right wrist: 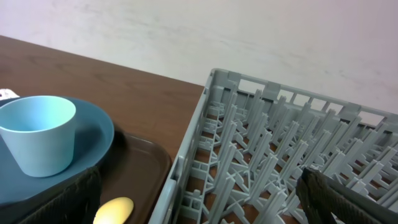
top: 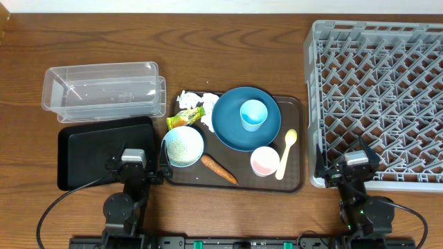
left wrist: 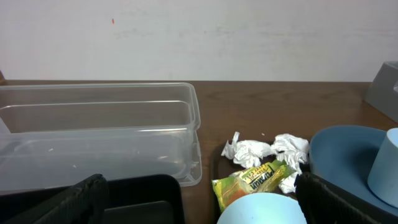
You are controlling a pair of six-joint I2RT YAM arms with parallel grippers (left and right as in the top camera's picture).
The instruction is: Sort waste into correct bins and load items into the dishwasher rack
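On the brown serving tray lie a blue plate with a light blue cup on it, a light blue bowl holding rice grains, a white cup with pink inside, a pale yellow spoon, a carrot, crumpled white tissue and a yellow-green wrapper. The clear tub and black tray sit at the left, the grey rack at the right. My left gripper is open and empty over the black tray's right side. My right gripper is open and empty over the rack's front left corner.
The wooden table runs behind the tray to a white wall. The tissue, wrapper and bowl rim lie close ahead of the left gripper. The spoon tip and cup show left of the rack.
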